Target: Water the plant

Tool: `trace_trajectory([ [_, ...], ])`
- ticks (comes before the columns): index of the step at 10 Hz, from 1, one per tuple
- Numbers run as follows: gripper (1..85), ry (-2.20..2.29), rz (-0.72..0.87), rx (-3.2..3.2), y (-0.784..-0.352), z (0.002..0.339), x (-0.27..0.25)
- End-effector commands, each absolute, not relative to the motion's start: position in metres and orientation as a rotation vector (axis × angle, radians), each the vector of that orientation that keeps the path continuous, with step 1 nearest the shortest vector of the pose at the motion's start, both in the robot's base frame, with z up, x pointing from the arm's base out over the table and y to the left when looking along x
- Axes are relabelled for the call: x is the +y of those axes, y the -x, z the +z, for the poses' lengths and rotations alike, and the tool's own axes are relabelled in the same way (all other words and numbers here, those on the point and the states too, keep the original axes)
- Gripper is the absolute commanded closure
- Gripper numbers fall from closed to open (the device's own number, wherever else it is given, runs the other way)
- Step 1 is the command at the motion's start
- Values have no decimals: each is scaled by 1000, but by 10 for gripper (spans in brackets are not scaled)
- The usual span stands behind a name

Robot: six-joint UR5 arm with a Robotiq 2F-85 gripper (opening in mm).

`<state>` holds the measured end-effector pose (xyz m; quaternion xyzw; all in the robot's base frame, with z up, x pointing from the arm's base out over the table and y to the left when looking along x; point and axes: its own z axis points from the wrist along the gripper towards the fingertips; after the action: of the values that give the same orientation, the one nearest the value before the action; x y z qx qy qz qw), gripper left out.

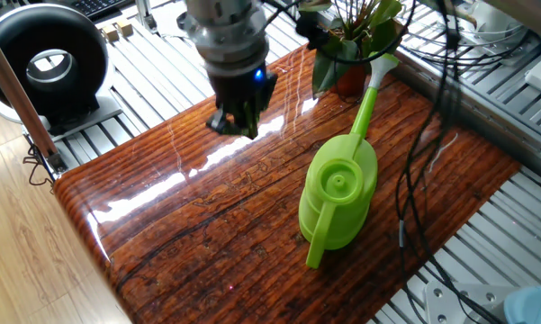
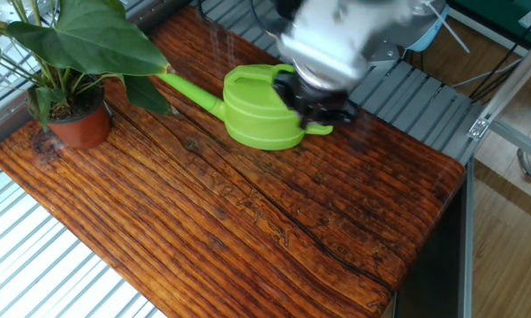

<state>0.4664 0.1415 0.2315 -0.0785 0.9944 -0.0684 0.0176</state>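
The plant (image 2: 75,44) has broad dark green leaves and stands in a small terracotta pot (image 2: 81,128) at one end of the wooden table; it also shows at the far edge in one fixed view (image 1: 349,40). The lime-green watering can (image 1: 338,193) stands upright mid-table with its spout toward the plant, and it also shows in the other fixed view (image 2: 258,110). My gripper (image 1: 238,119) hangs above the table's far left part, well apart from the can, and is nearly shut and empty. In the other fixed view the gripper (image 2: 322,108) is blurred in front of the can's handle.
A black round device (image 1: 45,58) sits beyond the table's left end. Black cables (image 1: 425,135) hang over the table's right side. Slatted metal surfaces (image 2: 53,283) surround the wooden table (image 2: 247,221).
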Motion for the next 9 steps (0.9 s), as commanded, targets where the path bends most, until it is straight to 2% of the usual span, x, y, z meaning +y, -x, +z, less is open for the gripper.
trace_trajectory([
  [1, 843, 102, -191, 2990, -483, 243, 132],
  [2, 843, 65, -200, 2999, -479, 242, 128],
  [4, 843, -38, -221, 3120, -442, 241, 121],
  [5, 843, -42, -295, 3096, -446, 243, 110],
  [7, 843, -22, -283, 3007, -468, 245, 110],
  [9, 843, -112, -217, 3001, -470, 242, 122],
])
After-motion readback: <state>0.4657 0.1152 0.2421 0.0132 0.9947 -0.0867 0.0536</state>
